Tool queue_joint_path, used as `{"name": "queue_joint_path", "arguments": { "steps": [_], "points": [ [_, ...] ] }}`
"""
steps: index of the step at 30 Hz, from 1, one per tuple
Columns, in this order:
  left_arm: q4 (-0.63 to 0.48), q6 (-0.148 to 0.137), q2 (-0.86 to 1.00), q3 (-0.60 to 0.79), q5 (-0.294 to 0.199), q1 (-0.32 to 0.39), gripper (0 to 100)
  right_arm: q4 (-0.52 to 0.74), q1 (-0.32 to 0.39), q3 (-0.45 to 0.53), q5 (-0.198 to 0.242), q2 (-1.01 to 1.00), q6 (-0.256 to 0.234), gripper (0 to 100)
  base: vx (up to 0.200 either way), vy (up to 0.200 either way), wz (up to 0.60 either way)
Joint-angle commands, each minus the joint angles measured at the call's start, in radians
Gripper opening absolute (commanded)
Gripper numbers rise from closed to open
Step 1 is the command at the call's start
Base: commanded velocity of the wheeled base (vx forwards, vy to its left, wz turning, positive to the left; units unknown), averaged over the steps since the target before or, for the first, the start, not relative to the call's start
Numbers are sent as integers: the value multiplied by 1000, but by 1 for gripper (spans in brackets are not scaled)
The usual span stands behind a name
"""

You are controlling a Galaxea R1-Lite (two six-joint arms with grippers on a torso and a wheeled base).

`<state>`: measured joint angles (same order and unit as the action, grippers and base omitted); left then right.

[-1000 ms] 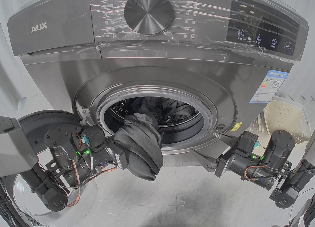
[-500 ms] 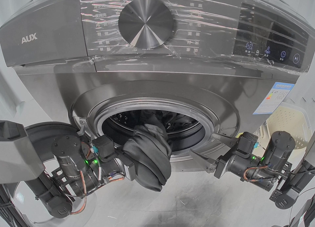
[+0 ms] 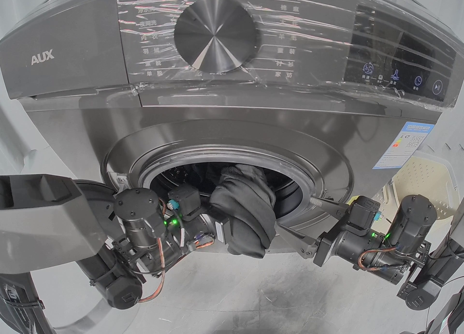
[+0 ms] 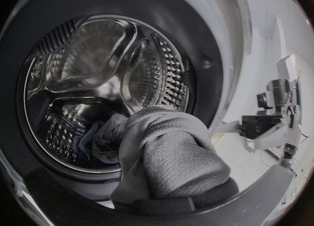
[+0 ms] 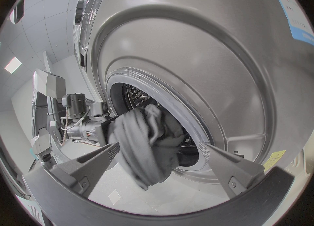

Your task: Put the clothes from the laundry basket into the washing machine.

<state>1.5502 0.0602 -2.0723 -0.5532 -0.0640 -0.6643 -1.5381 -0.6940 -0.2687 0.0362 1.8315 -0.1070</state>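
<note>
Presently, the dark garment point(image 3: 244, 204) is seen clamped in the left gripper point(image 3: 231, 225), draped over the lower rim of the washing machine point(image 3: 309, 168) opening. The right gripper point(image 3: 296, 214) is spread, empty. Soft, light cloth is best gripped at a bunched fold.

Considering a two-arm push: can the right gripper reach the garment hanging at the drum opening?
Probably yes. The right gripper is open right beside the garment, with nothing between them. The left arm holds it from the other side, away from that path.
</note>
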Motion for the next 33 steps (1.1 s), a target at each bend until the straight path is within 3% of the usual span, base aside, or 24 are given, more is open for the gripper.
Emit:
{"name": "queue_joint_path", "arguments": {
  "steps": [1,10,12,24,33],
  "points": [
    [-7,29,-124,-156,78,0,0,1,-4,2,1,-6,1,100,0,0,0],
    [-47,39,-175,-226,84,15,0,3,-4,3,1,-12,1,100,0,0,0],
    [-67,61,-210,-294,87,22,0,3,-5,2,1,-12,1,100,0,0,0],
    [-229,61,-284,-528,86,40,0,3,-7,5,1,-11,1,100,0,0,0],
    [-291,64,-390,-729,93,68,0,3,-7,6,1,-8,0,100,0,0,0]
  ]
}}
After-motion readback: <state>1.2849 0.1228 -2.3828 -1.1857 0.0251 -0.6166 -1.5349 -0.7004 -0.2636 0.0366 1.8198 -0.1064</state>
